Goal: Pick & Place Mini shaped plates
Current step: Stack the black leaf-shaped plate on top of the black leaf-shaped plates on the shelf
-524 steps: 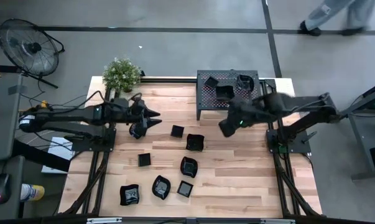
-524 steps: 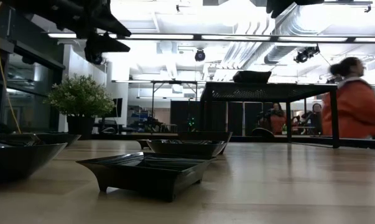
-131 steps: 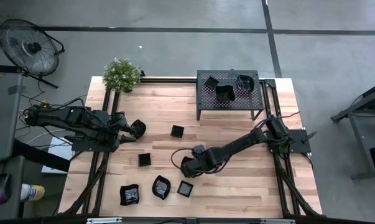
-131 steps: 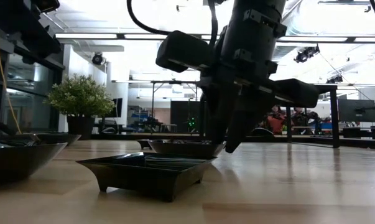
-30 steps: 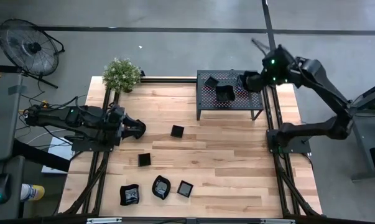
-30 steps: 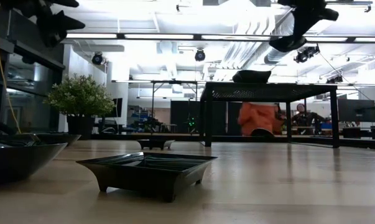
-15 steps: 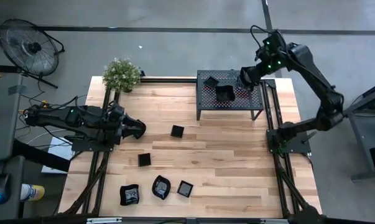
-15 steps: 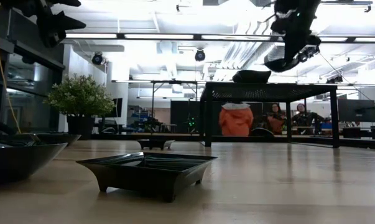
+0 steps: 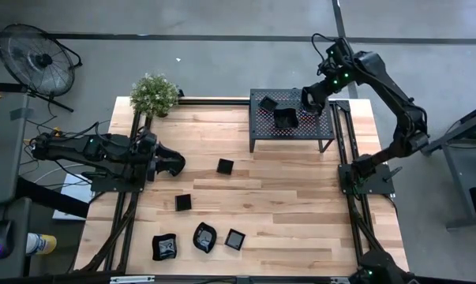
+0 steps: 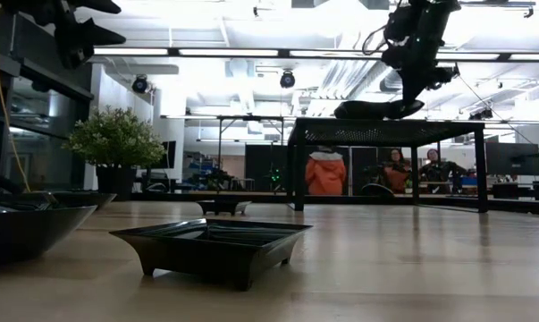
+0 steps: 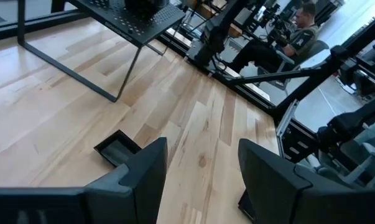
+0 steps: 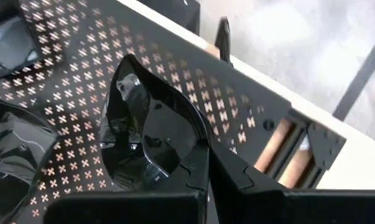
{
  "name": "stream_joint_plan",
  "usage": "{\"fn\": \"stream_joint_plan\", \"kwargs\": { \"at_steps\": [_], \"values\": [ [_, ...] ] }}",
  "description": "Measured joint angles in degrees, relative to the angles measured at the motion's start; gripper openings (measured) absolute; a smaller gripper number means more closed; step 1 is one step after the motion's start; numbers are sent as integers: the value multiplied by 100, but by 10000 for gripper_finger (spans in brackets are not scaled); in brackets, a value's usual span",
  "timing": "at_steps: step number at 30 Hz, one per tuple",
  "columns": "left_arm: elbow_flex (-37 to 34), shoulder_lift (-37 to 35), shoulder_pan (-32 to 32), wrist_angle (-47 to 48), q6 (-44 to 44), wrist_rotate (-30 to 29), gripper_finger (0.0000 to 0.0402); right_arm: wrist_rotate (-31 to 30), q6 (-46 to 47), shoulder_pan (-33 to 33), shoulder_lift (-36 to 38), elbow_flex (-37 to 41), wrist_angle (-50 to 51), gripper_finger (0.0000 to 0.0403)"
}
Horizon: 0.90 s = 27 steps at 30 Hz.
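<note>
Pale wooden tabletop [image 9: 301, 205], big black perforated metal rack [image 9: 263, 118] at far edge, small potted green plant [image 9: 154, 93] at far left corner. My right claw [image 9: 309, 100] over rack's right end, fingers pinched on rim of small glossy black wavy-rimmed plate [image 12: 147, 134], which hangs just above perforated top. Other small black plates [image 9: 284, 117] lie on rack. My left claw [image 9: 173, 162] waits high over tabletop's left side, fingers apart, nothing between. Loose small black dishes [image 9: 204, 237] sit near tabletop's front; one square dish [image 11: 115, 150] just ahead of left claw.
</note>
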<state>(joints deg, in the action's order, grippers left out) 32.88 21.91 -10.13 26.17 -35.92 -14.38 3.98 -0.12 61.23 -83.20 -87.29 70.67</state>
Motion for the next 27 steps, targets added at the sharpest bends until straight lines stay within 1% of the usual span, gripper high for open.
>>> {"fn": "stream_joint_plan", "kwargs": {
  "at_steps": [6, 15, 20, 27],
  "values": [
    [0, 0, 0, 4, -44, -157, 195, 41, 169, 22, -3, 0, 38, 0],
    [0, 0, 0, 2, -173, -184, 195, 51, 632, 11, -4, 0, 150, 0],
    [0, 0, 0, 4, -186, -184, 195, -114, 669, -59, -4, 0, 162, 0],
    [0, 0, 0, 5, -186, -184, 195, -129, 756, -118, -4, 0, 174, 0]
  ]
}}
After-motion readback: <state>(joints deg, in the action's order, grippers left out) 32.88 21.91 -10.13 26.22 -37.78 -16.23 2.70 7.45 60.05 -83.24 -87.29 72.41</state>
